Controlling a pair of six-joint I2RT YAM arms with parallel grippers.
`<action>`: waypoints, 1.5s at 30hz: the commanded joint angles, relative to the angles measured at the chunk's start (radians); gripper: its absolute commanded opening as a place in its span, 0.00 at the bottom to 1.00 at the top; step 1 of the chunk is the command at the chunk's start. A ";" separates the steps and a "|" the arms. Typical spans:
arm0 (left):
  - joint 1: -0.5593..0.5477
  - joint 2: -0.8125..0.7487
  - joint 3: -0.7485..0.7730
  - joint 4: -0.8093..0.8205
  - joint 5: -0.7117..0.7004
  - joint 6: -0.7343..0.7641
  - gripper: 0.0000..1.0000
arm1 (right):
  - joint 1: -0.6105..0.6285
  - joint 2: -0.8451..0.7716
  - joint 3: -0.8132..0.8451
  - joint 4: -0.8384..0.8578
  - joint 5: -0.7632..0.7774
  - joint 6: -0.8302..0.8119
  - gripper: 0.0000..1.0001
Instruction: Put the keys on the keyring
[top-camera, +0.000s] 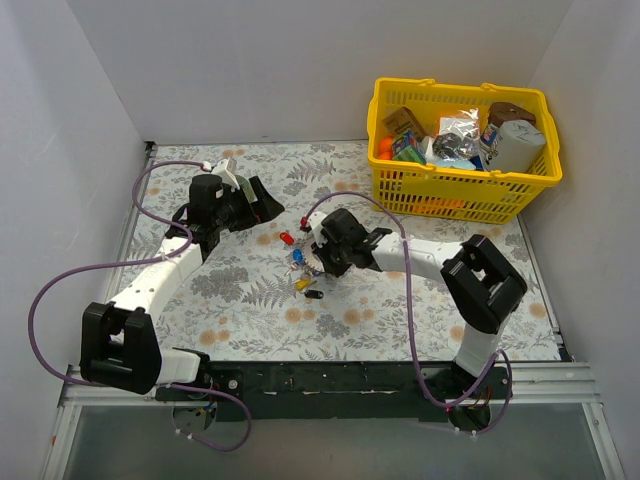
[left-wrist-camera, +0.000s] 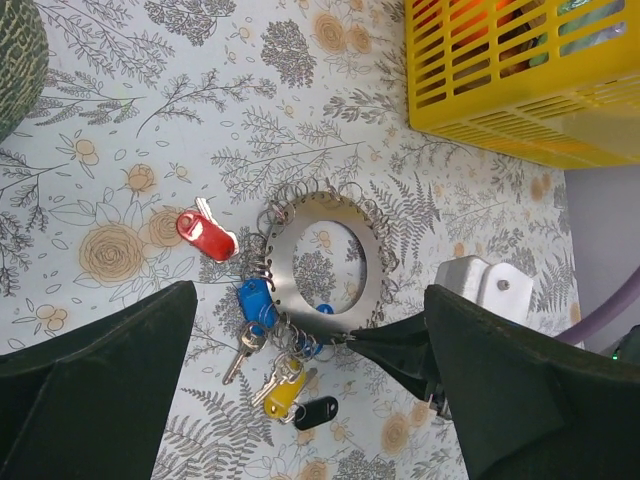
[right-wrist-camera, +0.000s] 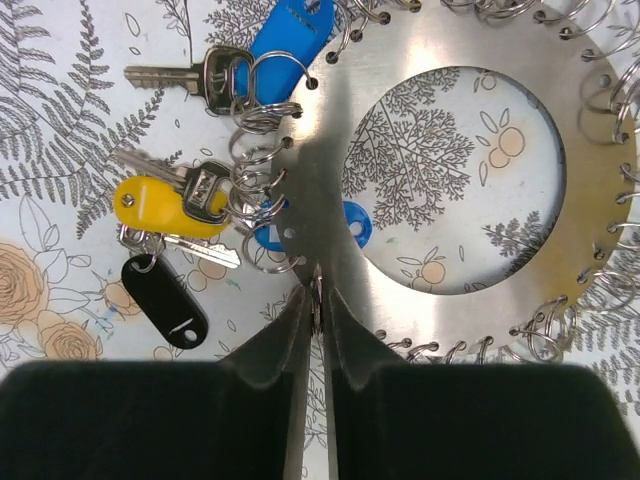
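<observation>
My right gripper (right-wrist-camera: 316, 303) is pinched narrow on the near edge of the keyring (right-wrist-camera: 520, 40), with a small wire loop on the thin steel band caught between both fingertips. The ring lies flat on the flowered table cover (top-camera: 250, 300), about mid-table. Small wire loops run all round the band's rim. 3 of the keys (left-wrist-camera: 255, 300) are bunched against that rim just beside my fingers: the blue key (right-wrist-camera: 285, 40), the yellow key (right-wrist-camera: 165, 205) and the black tag (right-wrist-camera: 165, 300), tangled in split rings at the band's holes. The red key (left-wrist-camera: 203, 235) lies by itself on the cover, near the loops but apart from the band. My left gripper (top-camera: 265, 203) hangs wide open and holds nothing, off to the left of the ring. The yellow basket (top-camera: 450, 195) stands in the far right corner.
</observation>
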 joint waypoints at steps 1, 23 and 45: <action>0.001 -0.039 -0.007 0.013 0.035 0.017 0.98 | -0.011 -0.100 -0.004 0.026 0.020 0.018 0.30; 0.001 -0.078 -0.091 0.143 0.229 -0.035 0.98 | -0.239 -0.289 -0.325 0.435 -0.416 0.225 0.63; 0.001 -0.050 -0.149 0.220 0.293 -0.052 0.98 | -0.216 -0.274 -0.259 0.306 -0.266 0.152 0.55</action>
